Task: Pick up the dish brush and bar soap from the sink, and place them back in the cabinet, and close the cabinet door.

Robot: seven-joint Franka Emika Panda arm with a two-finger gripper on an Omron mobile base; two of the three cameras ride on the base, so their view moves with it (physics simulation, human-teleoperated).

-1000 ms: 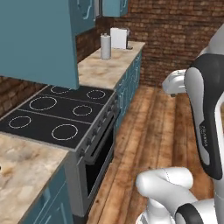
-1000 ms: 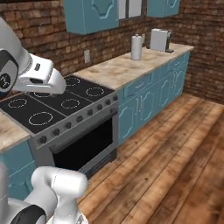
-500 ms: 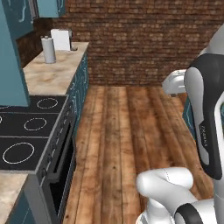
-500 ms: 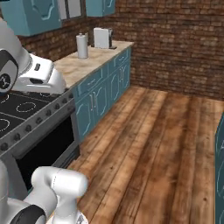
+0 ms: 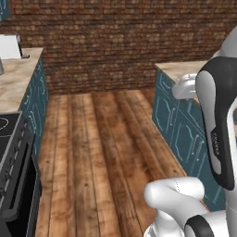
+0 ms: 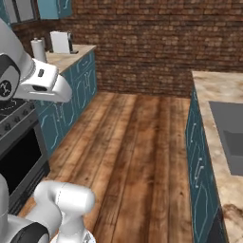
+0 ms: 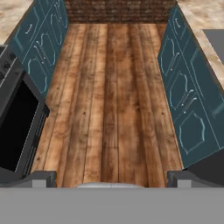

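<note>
A corner of the dark grey sink is set in the marbled counter on the right, and it also shows at the hand view's upper right edge. Its inside is partly hidden from here. The dish brush, the bar soap, the cabinet and the cabinet door are out of view. My gripper is open with nothing between its fingertips. It is held high over the wooden floor and looks down the aisle between the two counter runs.
A black stove stands on the left, seen also in the left base view. Low teal cupboards line both sides of the plank floor. A paper towel roll and a toaster stand on the far left counter before a brick wall.
The whole picture has swung to the right as the base turns. The stove has slid off to the left and the sink counter has come in on the right. The gripper stays open.
</note>
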